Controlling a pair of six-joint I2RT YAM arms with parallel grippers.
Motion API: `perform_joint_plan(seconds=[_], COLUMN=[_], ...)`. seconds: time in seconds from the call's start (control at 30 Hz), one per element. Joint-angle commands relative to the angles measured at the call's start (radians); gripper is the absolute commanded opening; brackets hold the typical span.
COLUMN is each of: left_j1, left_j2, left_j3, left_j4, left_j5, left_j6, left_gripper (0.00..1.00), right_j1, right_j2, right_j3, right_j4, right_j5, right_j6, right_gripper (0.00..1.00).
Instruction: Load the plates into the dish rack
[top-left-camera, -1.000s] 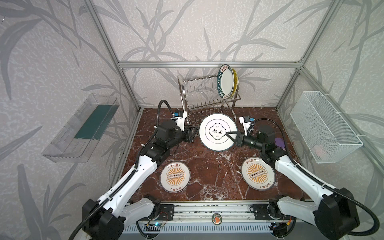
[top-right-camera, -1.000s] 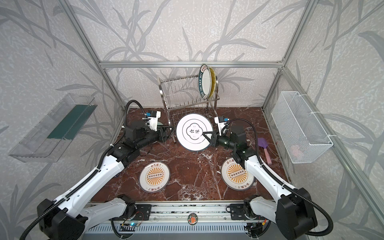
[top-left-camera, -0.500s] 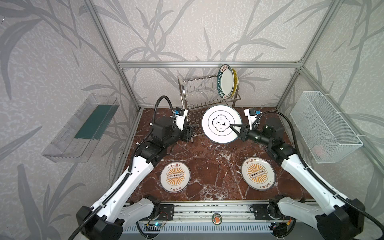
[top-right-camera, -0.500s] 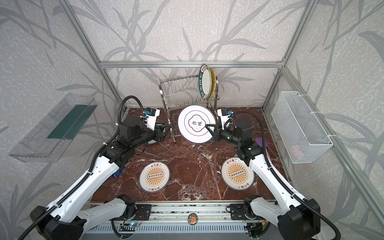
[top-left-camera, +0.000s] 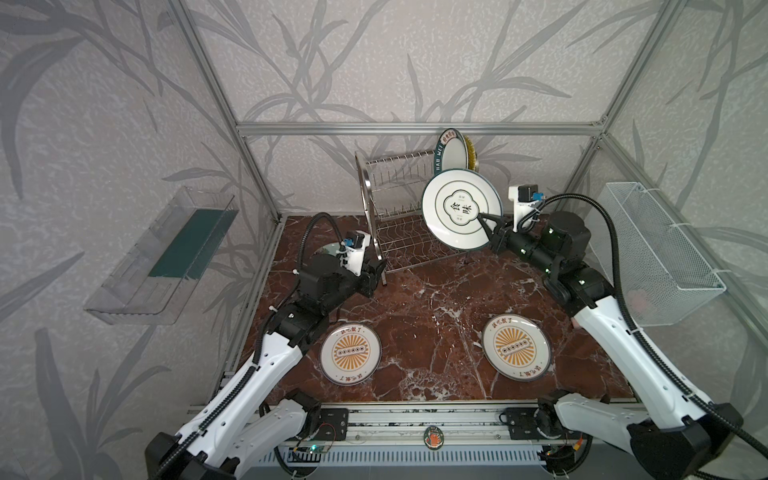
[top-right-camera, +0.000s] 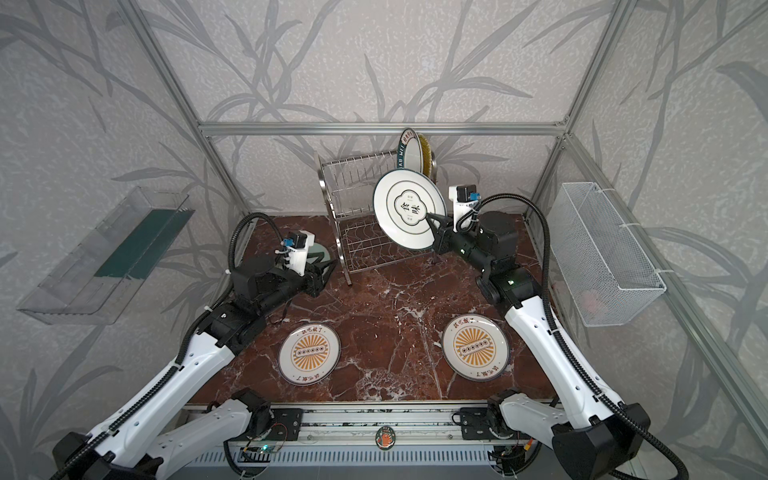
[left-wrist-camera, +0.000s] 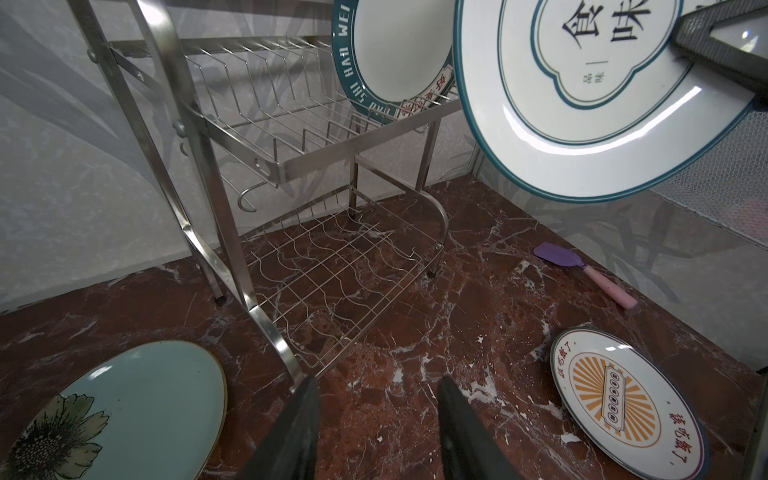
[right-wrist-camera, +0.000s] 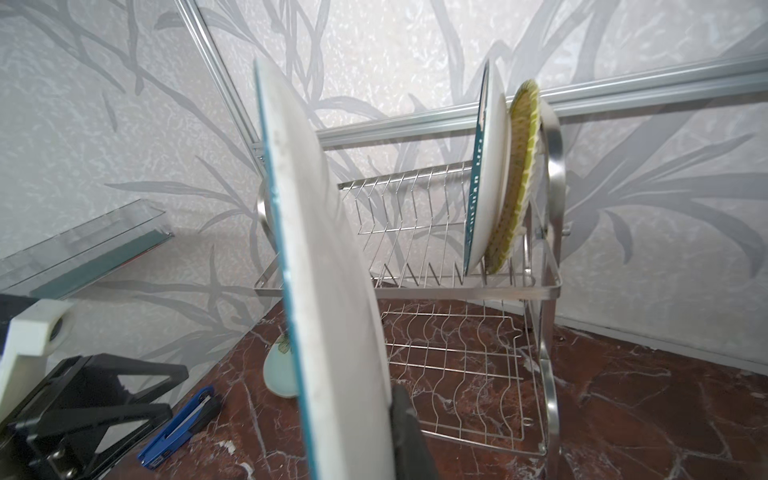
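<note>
The right tool (top-left-camera: 487, 224) is pinching the lower right rim of the outline-motif plate (top-left-camera: 459, 208). One black finger lies across the printed face, and in the right wrist view the other finger (right-wrist-camera: 409, 432) sits against the plate's back. The plate hangs clear of the counter (top-left-camera: 424, 316), nearly on edge and tilted, with its printed face turned toward the left arm. It is in front of the right end of the dish rack (top-left-camera: 395, 183), level with the top tier. The right wrist view shows it apart from the prongs and not yet in a slot.

The left tool (left-wrist-camera: 376, 384) is spread, with nothing between its fingers. It is high over the counter, just in front of the rack's left leg.

Two plates stand upright at the right end of the rack's top tier. The green-rimmed plate (top-left-camera: 453, 153) is in front and the yellow ribbed plate (right-wrist-camera: 519, 174) is just behind it, the two leaning close together.

The celadon plate (left-wrist-camera: 124, 407) lies flat on the counter beside the rack's left leg, close to the left tool. The left sunburst plate (top-left-camera: 350, 353) and the right sunburst plate (top-left-camera: 516, 347) lie flat nearer the front edge, well apart from each other.

A purple spatula (left-wrist-camera: 557, 254) with a pink handle lies on the counter toward the right wall. A white mesh basket (top-left-camera: 656, 249) hangs on that wall, and a clear tray (top-left-camera: 166, 257) is on the left wall.
</note>
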Motion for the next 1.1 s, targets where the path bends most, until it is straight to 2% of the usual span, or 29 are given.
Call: perform_joint_plan(seconds=[0.0, 0.27, 0.6, 0.83, 1.07], left_j1=[-0.003, -0.003, -0.003, -0.002, -0.002], left_j2=[-0.010, 0.002, -0.042, -0.032, -0.040], left_j3=[-0.024, 0.010, -0.021, -0.034, -0.034], left_j4=[0.076, 0.045, 0.083, 0.110, 0.108], left_j5=[-0.005, 0.028, 0.039, 0.070, 0.071], left_j6=[0.005, 0.001, -0.034, -0.059, -0.057], left_gripper=[0.45, 0.45, 0.45, 0.45, 0.45], right_j1=[0.001, 0.055, 0.147, 0.192, 0.218], right_j2=[0.031, 0.137, 0.253, 0.327, 0.386], right_j3=[0.086, 0.256, 0.373, 0.427, 0.461], right_j4=[0.029, 0.004, 0.074, 0.148, 0.192], right_j5=[0.080, 0.233, 0.465, 0.576, 0.638], right_j6=[-0.037, -0.112, -0.186, -0.238, -0.292], right_gripper=[0.00, 0.00, 0.00, 0.00, 0.00])
